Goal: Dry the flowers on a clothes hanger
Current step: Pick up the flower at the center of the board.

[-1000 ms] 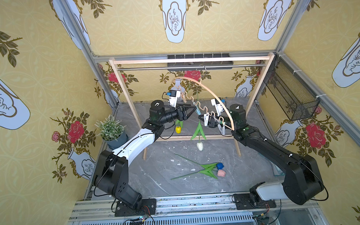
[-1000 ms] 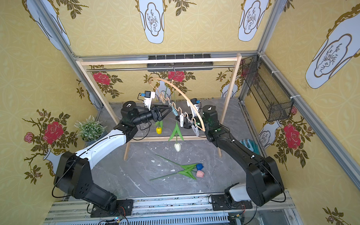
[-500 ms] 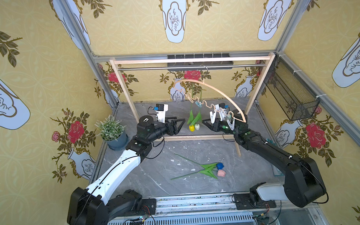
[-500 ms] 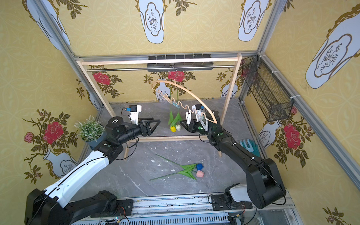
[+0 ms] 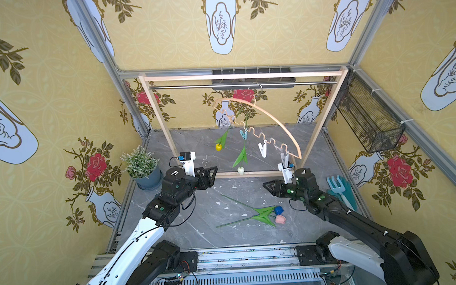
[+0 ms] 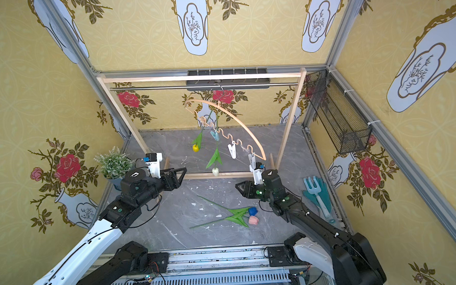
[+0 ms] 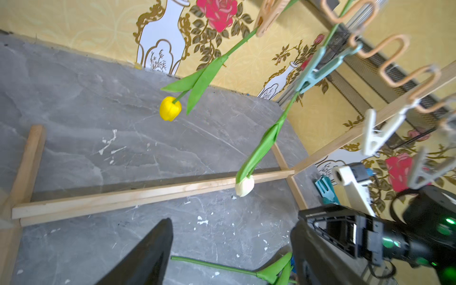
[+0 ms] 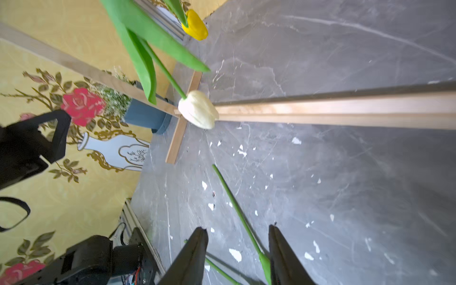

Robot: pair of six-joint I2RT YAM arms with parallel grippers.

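Lower centre, in both top views: the pink tulip and the blue tulip lie on the grey worktop. Their heads are just beside each other and their stems cross, running toward frame left.

Mid-frame left: the left end effector hovers above the worktop, jaws wide, holding nothing.

Mid-frame right: the right end effector faces it from well apart. The right wrist view shows its fingers parted, gripping nothing.

Beyond, centre: the white tulip hangs head down from a teal clip. The yellow tulip hangs head down, higher and to frame left.

Upper centre: both hang from the clothes hanger. It is hooked on the rail of the wooden rack and tilts, its frame-right end lower.
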